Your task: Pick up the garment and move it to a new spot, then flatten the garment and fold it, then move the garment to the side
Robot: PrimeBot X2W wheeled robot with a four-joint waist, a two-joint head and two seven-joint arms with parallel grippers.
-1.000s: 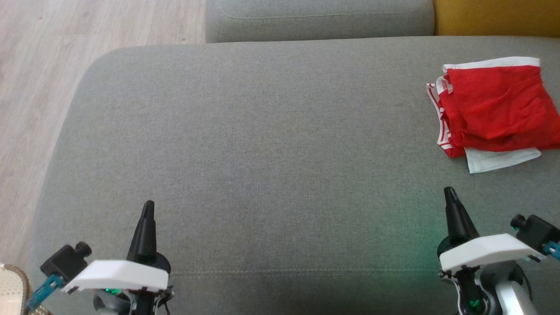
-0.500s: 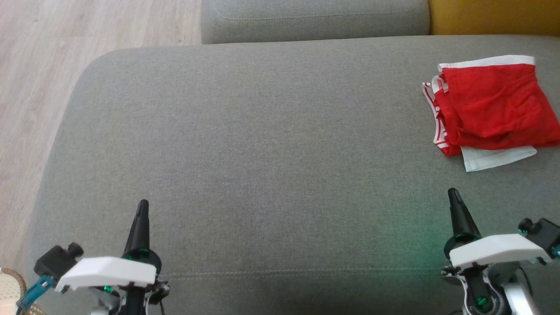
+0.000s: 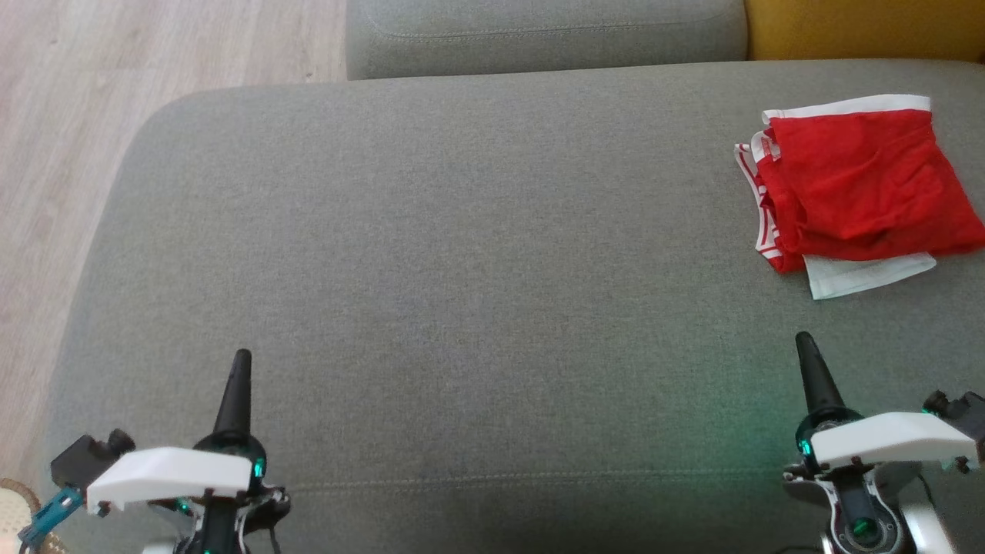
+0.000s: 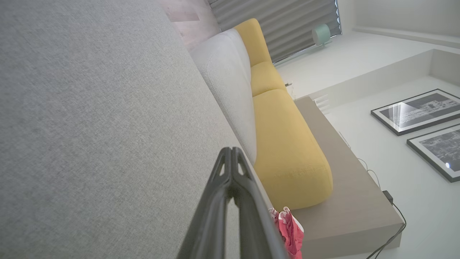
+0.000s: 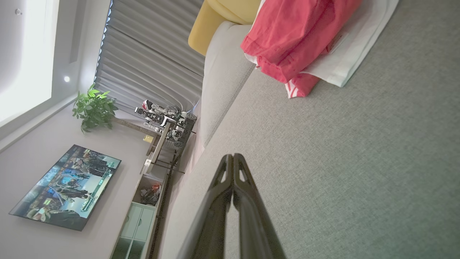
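Garment: you have one folded red-and-white cloth garment (image 3: 854, 185), far right on the grey sofa cushion (image 3: 462, 269).
Axis: left-right, white band along far edge.
Jaws: two pairs, both closed, empty.

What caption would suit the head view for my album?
Folded red garment lies far right on the grey sofa; left tool and right tool both shut, empty.

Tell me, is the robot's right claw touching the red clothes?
Apart. In the head view, bare grey sofa cushion lies between the right gripper and the folded red garment.
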